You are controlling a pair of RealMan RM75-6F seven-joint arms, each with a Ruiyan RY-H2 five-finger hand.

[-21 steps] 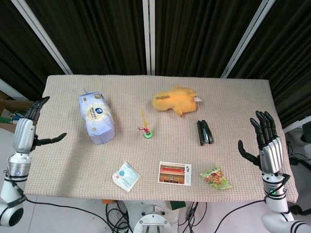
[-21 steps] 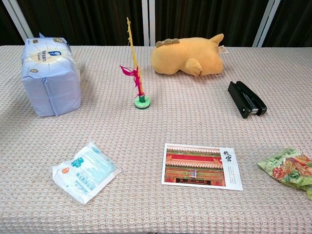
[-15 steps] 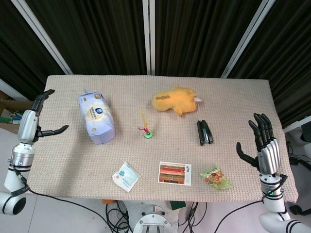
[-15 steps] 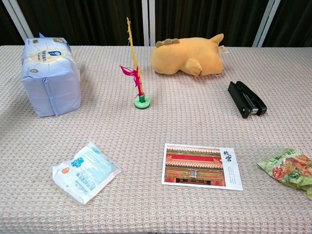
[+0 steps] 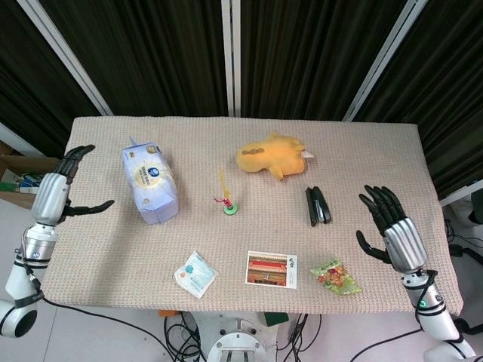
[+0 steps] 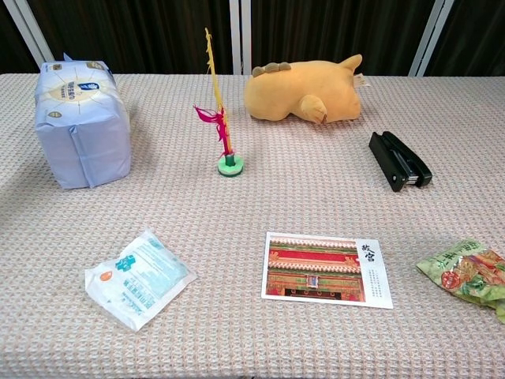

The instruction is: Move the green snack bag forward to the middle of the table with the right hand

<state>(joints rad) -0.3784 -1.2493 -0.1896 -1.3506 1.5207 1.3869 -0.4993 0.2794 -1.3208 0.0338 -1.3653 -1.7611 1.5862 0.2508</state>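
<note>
Near the table's front edge, the green snack bag (image 5: 336,276) lies sealed, right hand (image 5: 394,237) spread beside it.

Head view: high above, looking down on the whole desk (image 5: 377,151); chest view: low at near edge, close, facing across; shared: desk middle

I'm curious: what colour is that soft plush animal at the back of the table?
The plush animal is orange-yellow, clearest in the chest view.
</note>
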